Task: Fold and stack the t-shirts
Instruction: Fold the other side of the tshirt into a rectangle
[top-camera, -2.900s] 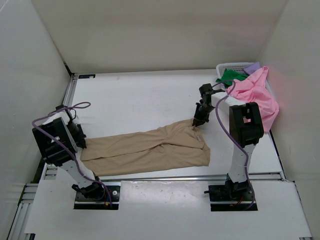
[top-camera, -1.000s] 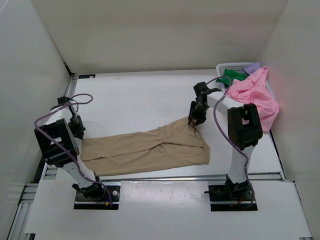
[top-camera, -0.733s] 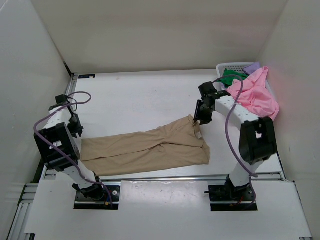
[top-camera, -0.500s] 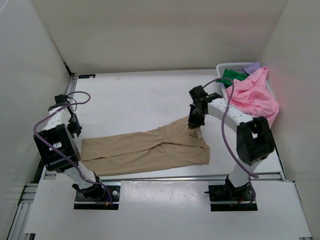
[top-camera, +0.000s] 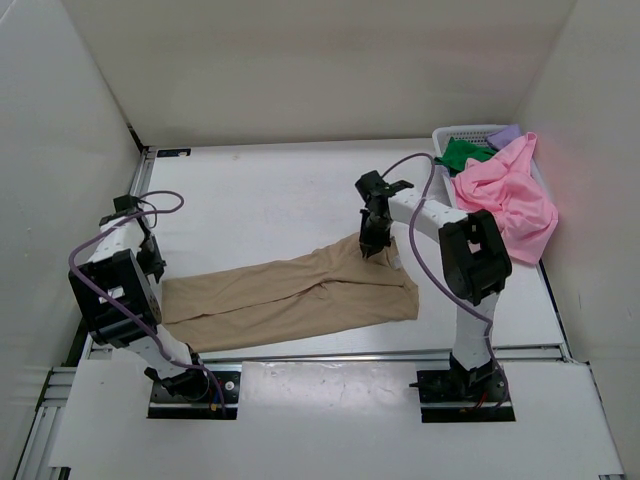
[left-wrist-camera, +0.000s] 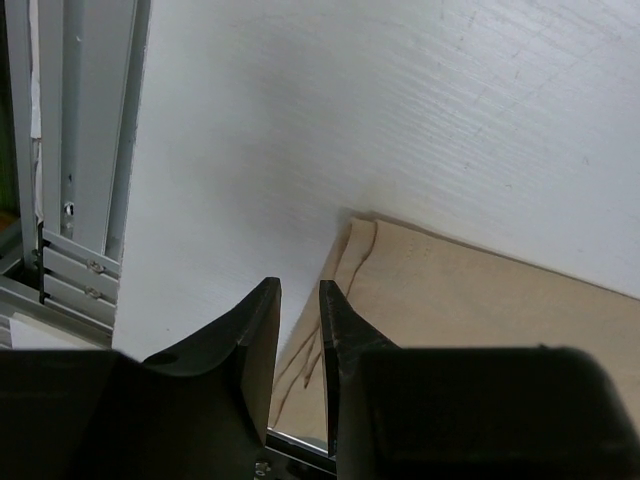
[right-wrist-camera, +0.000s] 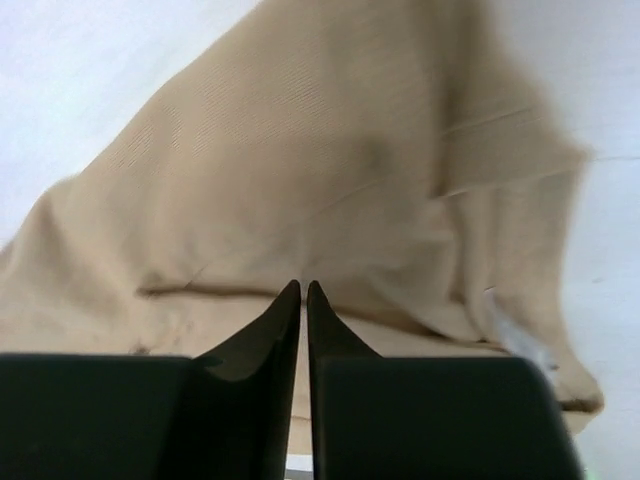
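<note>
While the white mesh basket (top-camera: 452, 132) is sitting at the table's (top-camera: 260, 190) far right corner, it is holding the green t-shirt (top-camera: 460, 153) and the light purple t-shirt (top-camera: 508, 131); the pink t-shirt (top-camera: 510, 195) is spilling over its near rim onto the table. The tan trousers are lying stretched out along the near side of the table, between the arms. The right gripper (top-camera: 372, 243) is pressing down at the trousers' far right corner. Its wrist view is showing what the top view is not: tips clenched together on a raised fold of the tan cloth (right-wrist-camera: 330, 170). The left gripper (top-camera: 152, 262) is hanging just off the trousers' left end. Its wrist view is showing the tips (left-wrist-camera: 299, 290) nearly closed, with a thin gap and nothing grasped, over the cloth's edge (left-wrist-camera: 470, 290) beside an aluminium rail (left-wrist-camera: 70, 150).
</note>
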